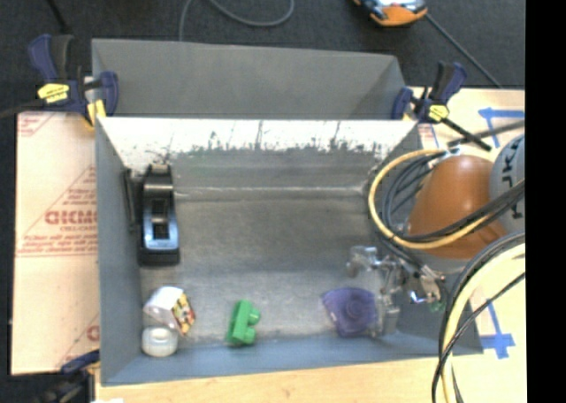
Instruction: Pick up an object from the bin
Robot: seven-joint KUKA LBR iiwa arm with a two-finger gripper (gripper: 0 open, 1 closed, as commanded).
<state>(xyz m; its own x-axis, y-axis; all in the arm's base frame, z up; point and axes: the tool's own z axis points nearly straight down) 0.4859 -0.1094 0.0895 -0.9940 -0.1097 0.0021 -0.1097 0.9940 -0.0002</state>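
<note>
**Gripper beside purple object**

Low in the bin, the gripper could not be judged as open or closed. The rounded purple object lay just at its view-left, apparently touching it, its heading unclear. A green block lay farther that way.

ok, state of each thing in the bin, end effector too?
end effector: low, lower right corner, beside the purple piece.
purple piece: on the bin floor, not lifted.
green block: on the floor, alone.
black tape dispenser: at left, untouched.
white patterned cube: lower left corner, touching the white roll.
white roll: lying flat.
</note>
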